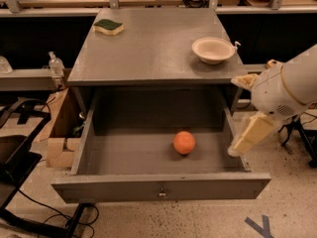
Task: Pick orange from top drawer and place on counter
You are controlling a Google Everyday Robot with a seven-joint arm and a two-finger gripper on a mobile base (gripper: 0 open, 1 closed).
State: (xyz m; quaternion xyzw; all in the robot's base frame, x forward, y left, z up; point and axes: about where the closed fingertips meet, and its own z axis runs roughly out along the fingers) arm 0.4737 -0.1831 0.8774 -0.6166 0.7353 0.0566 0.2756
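The orange (184,142) lies on the floor of the open top drawer (161,186), right of its middle. The drawer is pulled fully out from the grey cabinet, with a small knob at the centre of its front panel. The counter (153,43) is the cabinet's flat grey top. My gripper (246,136) hangs from the white arm (287,86) at the right. It sits over the drawer's right wall, to the right of the orange and apart from it, holding nothing.
A white bowl (213,49) stands at the counter's right edge. A green and yellow sponge (109,27) lies at its back left. A cardboard box (62,133) and a spray bottle (55,63) are left of the cabinet. Cables and black frames lie on the floor at the left.
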